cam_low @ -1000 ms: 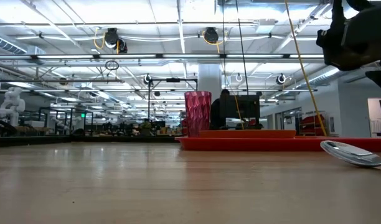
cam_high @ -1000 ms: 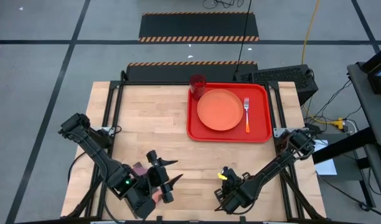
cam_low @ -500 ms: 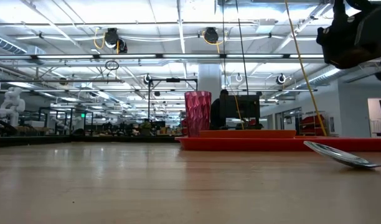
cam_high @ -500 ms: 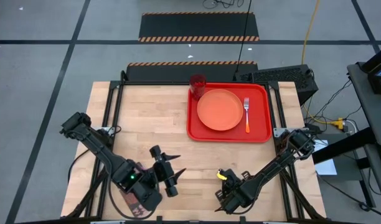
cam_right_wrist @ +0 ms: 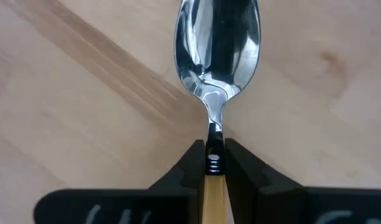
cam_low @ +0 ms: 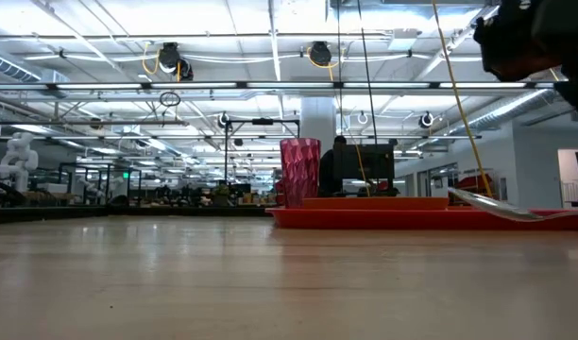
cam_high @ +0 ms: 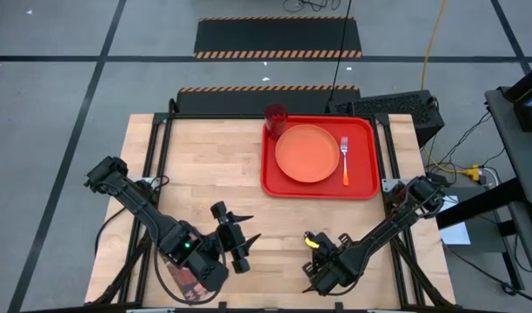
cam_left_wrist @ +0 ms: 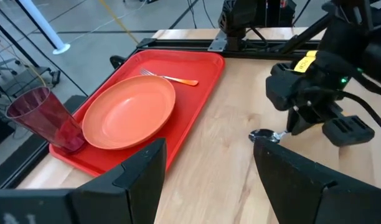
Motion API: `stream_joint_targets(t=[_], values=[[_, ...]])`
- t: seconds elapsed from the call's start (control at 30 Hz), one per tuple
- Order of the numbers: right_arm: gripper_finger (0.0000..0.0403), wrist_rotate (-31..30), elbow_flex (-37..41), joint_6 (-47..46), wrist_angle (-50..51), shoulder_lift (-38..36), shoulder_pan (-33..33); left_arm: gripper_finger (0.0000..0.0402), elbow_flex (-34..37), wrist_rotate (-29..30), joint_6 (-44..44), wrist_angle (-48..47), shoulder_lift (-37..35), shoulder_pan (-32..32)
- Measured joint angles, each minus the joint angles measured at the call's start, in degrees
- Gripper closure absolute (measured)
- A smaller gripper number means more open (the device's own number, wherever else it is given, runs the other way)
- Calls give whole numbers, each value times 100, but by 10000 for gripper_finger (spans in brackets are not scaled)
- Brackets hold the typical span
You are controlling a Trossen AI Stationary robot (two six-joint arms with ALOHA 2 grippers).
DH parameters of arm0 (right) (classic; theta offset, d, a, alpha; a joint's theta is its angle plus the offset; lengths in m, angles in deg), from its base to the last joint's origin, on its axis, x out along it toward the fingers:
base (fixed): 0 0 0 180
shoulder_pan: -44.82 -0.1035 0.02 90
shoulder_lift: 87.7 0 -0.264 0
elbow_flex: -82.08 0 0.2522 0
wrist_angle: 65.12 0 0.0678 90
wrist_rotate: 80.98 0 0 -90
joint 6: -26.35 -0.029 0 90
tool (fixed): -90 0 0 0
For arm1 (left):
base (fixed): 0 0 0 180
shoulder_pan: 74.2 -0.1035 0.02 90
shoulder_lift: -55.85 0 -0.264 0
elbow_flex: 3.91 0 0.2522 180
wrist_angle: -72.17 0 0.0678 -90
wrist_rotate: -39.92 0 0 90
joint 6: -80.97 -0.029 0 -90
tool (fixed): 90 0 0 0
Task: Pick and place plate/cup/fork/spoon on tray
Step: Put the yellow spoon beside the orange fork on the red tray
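The spoon, with a silver bowl and an orange-yellow handle, is in my right gripper near the table's front edge. It also shows in the low view just above the table. My left gripper is open and empty to the left of the spoon, its fingers pointing toward the tray. The red tray lies at the far right. On it are the orange plate, the fork to the plate's right and the dark red cup at the far left corner. My right gripper pinches the spoon's handle between its two fingers, right behind the neck. The fingers point down across the handle, and the bowl sticks out past the fingertips. The spoon is lifted just clear of the table, with its bowl end slightly higher.
Bare wooden table lies between the grippers and the tray. A maroon patterned thing lies under my left arm at the front edge. The right arm stands close to my left gripper's right.
My right gripper has gone up with the spoon. The spoon's bowl rested on the table and now hangs clear of it. My left gripper has shifted a little toward the table's right, staying open.
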Motion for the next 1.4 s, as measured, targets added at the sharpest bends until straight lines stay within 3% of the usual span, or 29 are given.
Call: stream_joint_targets(t=[0.53, 0.93, 1.07, 1.23, 1.4], values=[[375, -497, -3, -40, 1557, -652, 176, 158, 0, -17, -94, -15, 0, 0], [375, -964, -12, 613, 2768, -1840, 827, 158, 0, -17, -151, -44, -2, 0], [375, -1433, -3, 861, 3106, -2303, 1117, 158, 0, -17, -151, -42, -2, 0], [374, -2071, 412, 861, 3081, -2958, 1537, 158, 0, -15, -146, -42, -2, 0], [374, -2106, 1311, 863, 2785, -3632, 2070, 158, 0, -15, -144, -42, -2, 0]])
